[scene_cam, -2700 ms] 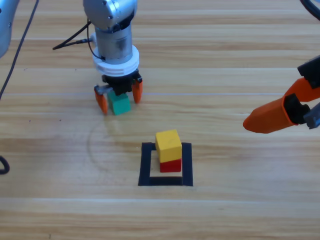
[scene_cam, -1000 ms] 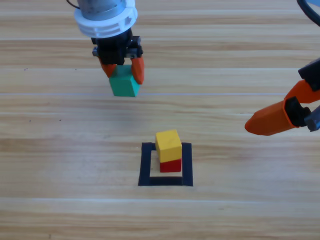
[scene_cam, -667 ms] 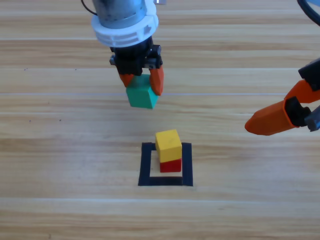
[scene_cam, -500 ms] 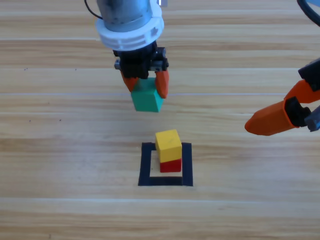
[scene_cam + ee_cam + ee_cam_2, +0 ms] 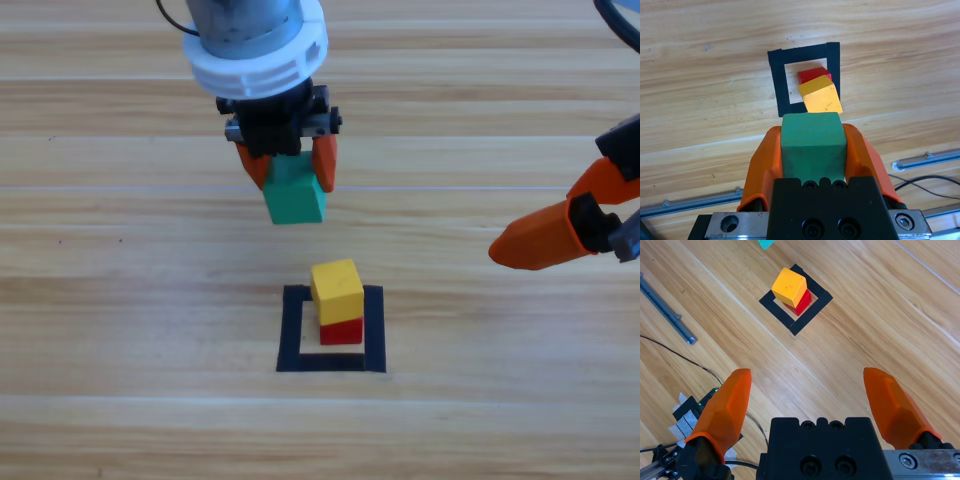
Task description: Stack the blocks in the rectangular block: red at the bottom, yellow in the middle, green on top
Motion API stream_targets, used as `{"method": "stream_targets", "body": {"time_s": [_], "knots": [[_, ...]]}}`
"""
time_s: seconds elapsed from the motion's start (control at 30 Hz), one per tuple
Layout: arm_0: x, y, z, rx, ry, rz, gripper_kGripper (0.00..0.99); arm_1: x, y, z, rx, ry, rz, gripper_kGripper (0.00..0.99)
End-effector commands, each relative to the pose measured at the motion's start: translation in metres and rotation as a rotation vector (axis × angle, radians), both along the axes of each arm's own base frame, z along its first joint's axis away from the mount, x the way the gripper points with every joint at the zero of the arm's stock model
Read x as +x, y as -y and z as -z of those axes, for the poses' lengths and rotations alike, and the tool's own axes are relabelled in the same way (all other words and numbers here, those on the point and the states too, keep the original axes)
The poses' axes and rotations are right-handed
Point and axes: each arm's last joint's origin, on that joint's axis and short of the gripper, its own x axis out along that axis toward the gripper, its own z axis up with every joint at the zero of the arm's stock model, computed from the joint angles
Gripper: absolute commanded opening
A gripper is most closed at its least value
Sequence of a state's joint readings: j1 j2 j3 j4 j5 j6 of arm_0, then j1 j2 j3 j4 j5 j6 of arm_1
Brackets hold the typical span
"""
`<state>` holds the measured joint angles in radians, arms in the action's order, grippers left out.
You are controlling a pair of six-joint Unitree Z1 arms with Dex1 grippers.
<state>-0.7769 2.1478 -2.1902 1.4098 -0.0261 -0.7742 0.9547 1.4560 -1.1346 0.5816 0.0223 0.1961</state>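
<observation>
The yellow cube (image 5: 337, 290) sits on the red cube (image 5: 342, 331) inside the black tape square (image 5: 292, 330); both also show in the left wrist view as yellow cube (image 5: 821, 96), red cube (image 5: 811, 75) and tape square (image 5: 776, 80). My left gripper (image 5: 288, 172) hangs above the table behind the stack, shut on the teal-green cube (image 5: 295, 201), which fills the space between the jaws (image 5: 813, 141). My right gripper (image 5: 812, 402) waits open at the right edge, its orange jaw (image 5: 545, 238) showing. From there I see the stack (image 5: 789, 286) and a corner of the green cube (image 5: 765, 243).
A black cable (image 5: 927, 182) and metal rails (image 5: 922, 160) lie at the table's back edge in the left wrist view. Another rail (image 5: 662, 307) and cables (image 5: 700, 367) show in the right wrist view. Bare wooden table surrounds the tape square.
The left gripper lifted the green cube off the table and carried it right, toward the stack. In the last half second it barely shifted. The right arm stayed still.
</observation>
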Motion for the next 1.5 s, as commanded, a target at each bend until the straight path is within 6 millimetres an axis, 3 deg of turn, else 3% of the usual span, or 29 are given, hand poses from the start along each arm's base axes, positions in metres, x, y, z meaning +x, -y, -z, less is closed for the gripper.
{"method": "stream_targets", "body": {"time_s": [0.03, 1.13, 1.5], "knots": [[-0.008, 0.03, 0.044, 0.122, -0.049, 0.048, 0.0, 0.004, 0.007, 0.005, -0.007, 0.009, 0.022, 0.99], [-0.019, 0.049, 0.069, 0.208, -0.05, 0.135, 0.0, 0.004, 0.006, 0.005, -0.011, 0.012, 0.009, 0.99], [-0.018, 0.054, 0.074, 0.205, -0.056, 0.067, 0.0, 0.003, 0.006, 0.005, -0.012, 0.013, 0.005, 0.99]]}}
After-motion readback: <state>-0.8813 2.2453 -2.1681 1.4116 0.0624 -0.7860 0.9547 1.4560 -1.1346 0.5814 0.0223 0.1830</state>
